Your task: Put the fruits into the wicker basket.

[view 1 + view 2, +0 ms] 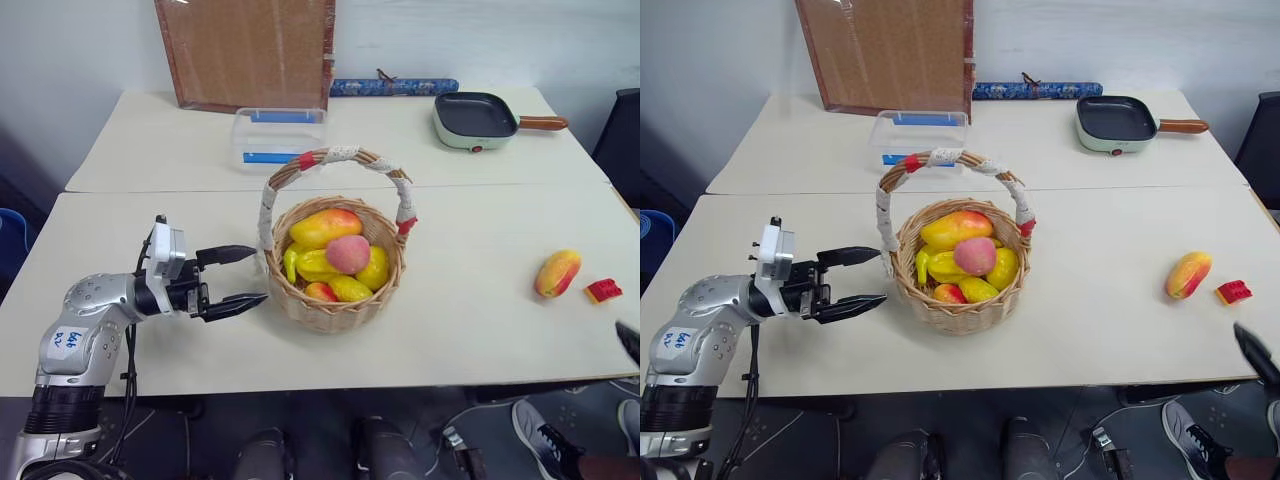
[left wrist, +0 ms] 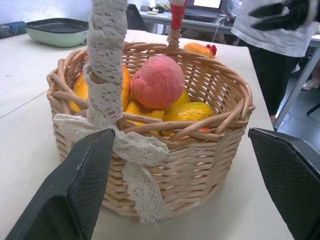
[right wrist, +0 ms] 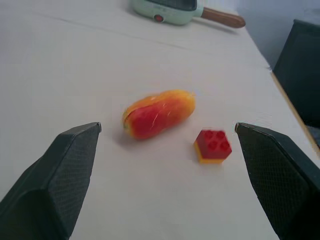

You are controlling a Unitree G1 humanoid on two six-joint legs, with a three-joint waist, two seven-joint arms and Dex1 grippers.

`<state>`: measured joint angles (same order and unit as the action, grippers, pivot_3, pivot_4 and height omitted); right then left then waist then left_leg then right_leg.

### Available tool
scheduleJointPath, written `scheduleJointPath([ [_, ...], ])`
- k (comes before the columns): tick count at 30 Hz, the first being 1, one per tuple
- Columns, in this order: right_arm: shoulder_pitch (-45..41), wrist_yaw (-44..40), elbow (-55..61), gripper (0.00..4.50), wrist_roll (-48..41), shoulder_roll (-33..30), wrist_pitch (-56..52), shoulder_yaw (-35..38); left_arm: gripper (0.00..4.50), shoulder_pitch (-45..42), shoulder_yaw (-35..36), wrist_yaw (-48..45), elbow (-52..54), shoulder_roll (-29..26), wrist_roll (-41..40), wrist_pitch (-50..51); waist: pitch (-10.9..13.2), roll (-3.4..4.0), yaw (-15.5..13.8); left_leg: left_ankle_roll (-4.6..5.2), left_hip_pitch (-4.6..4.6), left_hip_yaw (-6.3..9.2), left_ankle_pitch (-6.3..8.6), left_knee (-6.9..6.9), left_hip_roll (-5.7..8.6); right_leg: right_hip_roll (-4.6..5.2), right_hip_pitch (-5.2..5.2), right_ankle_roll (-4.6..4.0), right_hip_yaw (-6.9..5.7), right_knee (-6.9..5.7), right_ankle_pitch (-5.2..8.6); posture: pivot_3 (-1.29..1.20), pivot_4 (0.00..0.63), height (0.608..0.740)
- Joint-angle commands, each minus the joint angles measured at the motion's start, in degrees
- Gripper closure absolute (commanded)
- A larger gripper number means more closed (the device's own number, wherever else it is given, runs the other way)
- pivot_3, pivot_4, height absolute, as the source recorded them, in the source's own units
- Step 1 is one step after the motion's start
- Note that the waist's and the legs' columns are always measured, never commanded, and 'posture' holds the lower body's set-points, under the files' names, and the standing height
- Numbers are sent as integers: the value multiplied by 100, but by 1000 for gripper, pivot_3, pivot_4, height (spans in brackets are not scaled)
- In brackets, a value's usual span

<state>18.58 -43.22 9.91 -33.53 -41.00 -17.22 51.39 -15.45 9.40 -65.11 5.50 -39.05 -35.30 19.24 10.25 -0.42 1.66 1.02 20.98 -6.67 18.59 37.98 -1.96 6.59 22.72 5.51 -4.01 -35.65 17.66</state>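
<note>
The wicker basket [image 1: 335, 310] stands mid-table with a pink-red peach [image 1: 348, 253] on top of a yellow-orange mango and other fruits. My left gripper [image 1: 258, 275] is held level just left of the basket and open, its fingers pointing at the basket wall [image 2: 190, 165] without touching it. Another mango [image 1: 557, 272] lies on the table far to the right. My right gripper [image 3: 167, 125] is open and empty, level, facing that mango [image 3: 159, 112] from a short way off. One of its fingers [image 1: 629, 341] shows at the table's right edge.
A small red studded cube [image 1: 603, 291] lies just right of the loose mango. At the back are a clear plastic box [image 1: 280, 135], a cork board [image 1: 245, 50] and a green pan [image 1: 478, 120]. A person [image 2: 285, 35] stands beyond the table's right end.
</note>
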Motion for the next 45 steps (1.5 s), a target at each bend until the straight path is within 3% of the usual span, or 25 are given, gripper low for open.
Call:
scheduleJointPath([
  [1, -759, 837, -177, 13, -243, -745, -1645, -385, 0, 138, 110, 100, 263, -25, -46, 31, 0, 0, -15, -1, 3, 5, 0, 0, 0, 0, 2, 0, -5, -1, 0, 0, 150, 740],
  [3, -1311, 1233, -378, 13, -391, -1241, -2877, -674, 0, 224, 154, 162, 363, -34, -61, 51, 1, 2, -20, 0, 8, 6, 0, 1, 1, 5, 8, 0, -5, -6, 0, 0, 150, 740],
  [7, -2659, 1747, -1334, 13, -156, -1801, -4124, -1510, 0, 434, 251, 287, 577, -28, -106, 89, 1, 1, -63, 1, 20, 20, -1, 8, 1, 5, 12, 0, -14, -6, 0, 0, 150, 740],
  [14, -4520, 2066, -3085, 13, 530, -1684, -4675, -2824, 0, 662, 333, 481, 861, 2, -154, 139, 3, 5, -88, 5, 28, 7, -3, 10, 6, 4, 16, 0, -15, 3, 0, 0, 150, 740],
  [19, -5183, 1884, -4022, 13, 959, -1500, -4534, -3477, 0, 740, 373, 554, 985, 3, -175, 151, 3, 5, -72, 8, 31, -2, -6, 11, 6, 4, 19, 1, -14, 5, 0, 0, 150, 740],
  [22, -5499, 1660, -4294, 641, 960, -1420, -4701, -3592, 0, 740, 416, 576, 1030, -22, -201, 162, 3, 5, -54, 8, 32, -7, -6, 12, 6, 2, 23, 2, -14, 1, -1, 0, 150, 740],
  [24, -5558, 1399, -4243, 1321, 913, -1453, -4788, -3624, 0, 746, 454, 543, 1065, -64, -236, 186, 3, 5, -20, 9, 33, -9, -7, 12, 5, 2, 24, 3, -16, 2, -1, 0, 150, 740],
  [28, -4633, -254, -2579, 2636, 567, -1850, -3987, -3759, 0, 860, 562, 388, 1253, -196, -418, 290, 3, 7, -30, 8, 34, -6, -6, 8, 1, 1, 28, 4, -17, -1, -2, 0, 150, 740],
  [29, -4337, -593, -2163, 2732, 569, -1946, -3655, -3789, 0, 883, 585, 364, 1286, -218, -455, 310, 4, 9, -28, 8, 37, -4, -6, 3, 2, 0, 33, 8, -20, -5, -3, 0, 150, 740],
  [33, -2713, -2468, -291, 2735, 969, -2275, -677, -3949, 0, 1057, 699, 159, 1465, -384, -636, 377, 7, 7, -53, -3, 38, -5, 1, -2, -1, -15, 41, 18, -34, -2, -2, 0, 150, 740],
  [35, -2702, -3027, 443, 2735, 427, -1991, -331, -3985, 0, 1211, 752, 29, 1643, -444, -707, 364, 11, 0, -13, -4, 31, -17, 2, -2, -1, -16, 38, 22, -47, 1, -4, 0, 150, 740],
  [37, -2966, -3028, 902, 2735, 122, -1785, -520, -4145, 0, 1273, 776, -4, 1753, -417, -623, 133, 16, -7, 28, -4, 23, -31, 2, -2, -4, -13, 36, 22, -42, 2, -4, 0, 150, 740],
  [40, -4079, -2285, 1494, 2735, -185, -1231, -1371, -4748, 0, 1260, 754, 83, 1876, -411, -694, 219, 18, -10, 31, -6, 17, -31, 2, 8, -7, -1, 33, 15, -37, -1, -7, 0, 150, 740],
  [45, -5479, -1163, 1757, 2735, 45, -455, -2693, -5764, 0, 1228, 672, 226, 1977, -328, -693, 224, 16, -13, -41, -28, 39, 3, 1, 8, -15, 12, 69, -7, -29, -30, -13, 0, 150, 740],
])
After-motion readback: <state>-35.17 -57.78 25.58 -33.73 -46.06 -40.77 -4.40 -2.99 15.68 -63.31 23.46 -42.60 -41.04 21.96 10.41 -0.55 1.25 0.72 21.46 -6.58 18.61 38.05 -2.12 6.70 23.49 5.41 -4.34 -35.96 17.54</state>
